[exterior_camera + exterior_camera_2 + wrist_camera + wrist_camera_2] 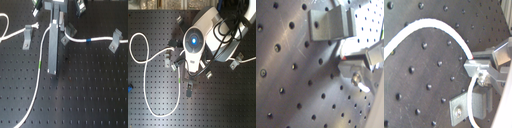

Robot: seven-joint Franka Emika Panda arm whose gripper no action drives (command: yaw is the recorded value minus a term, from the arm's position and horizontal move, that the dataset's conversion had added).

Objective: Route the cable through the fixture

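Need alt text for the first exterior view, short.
A robot arm reaches down onto a black perforated board, its jaws hidden behind its own body. A white cable with a green band curves past the arm, and a stretch with a blue band runs between grey metal clips.

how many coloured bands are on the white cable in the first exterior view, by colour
green band: 1
blue band: 1
total on the cable: 2
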